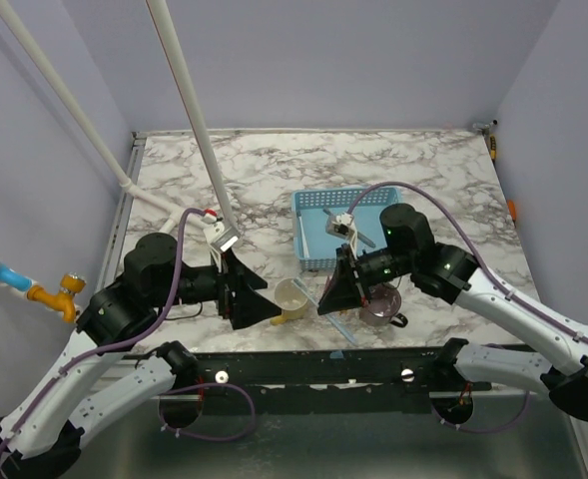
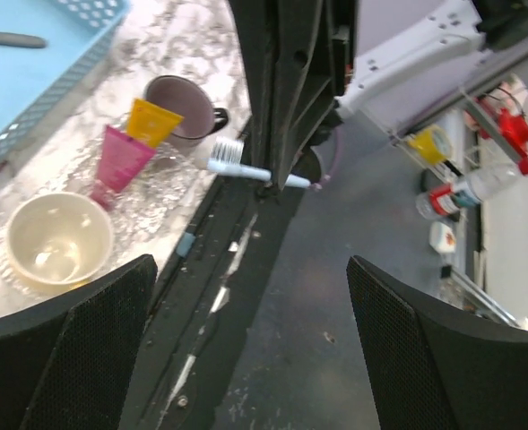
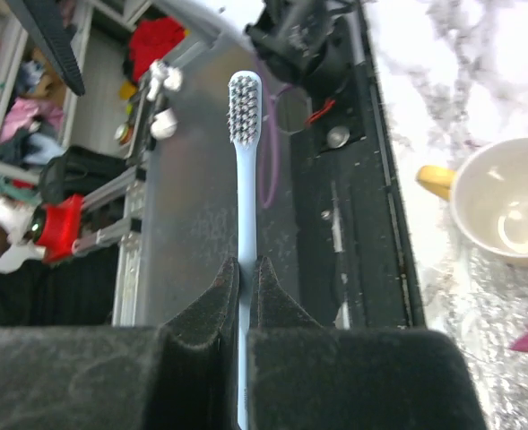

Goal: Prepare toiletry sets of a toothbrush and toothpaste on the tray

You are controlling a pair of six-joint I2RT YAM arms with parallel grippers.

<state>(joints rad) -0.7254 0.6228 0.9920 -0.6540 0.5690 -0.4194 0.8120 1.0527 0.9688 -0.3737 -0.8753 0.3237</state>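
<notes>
holding the pale blue toothbrush (image 3: 245, 161) by its handle, the right claw (image 3: 246, 273) is clamped; bristles point to the back left of the surface (image 1: 224, 170), it seems, with the tray (image 1: 299, 235) just behind. left claw (image 2: 246, 358) stands apart, empty.

Robot lab cell: lavender walls (image 1: 323, 60) around marble tabletop (image 1: 274, 170).

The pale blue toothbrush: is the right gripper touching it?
Touching. In the right wrist view the right gripper is shut on the pale blue toothbrush, both fingers pressed against its handle.
</notes>
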